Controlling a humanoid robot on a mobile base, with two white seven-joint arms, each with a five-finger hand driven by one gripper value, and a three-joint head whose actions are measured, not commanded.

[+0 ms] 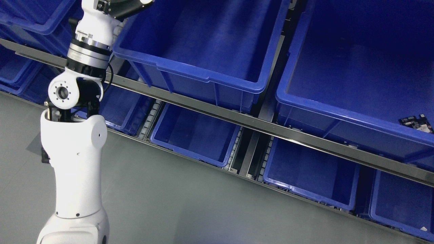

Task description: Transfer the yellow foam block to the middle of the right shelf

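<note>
No yellow foam block shows — likely light, soft, best squeezed across its sides. Left hand (pixel 117 7), above the blue bin (pixel 203 73), leaves frame — its grip is unreadable.

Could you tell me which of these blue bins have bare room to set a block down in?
The upper middle bin shows a bare floor. The upper right bin is bare except for a small circuit board at its right edge. The lower-row bin looks empty too. The left arm crowds the left side.
</note>
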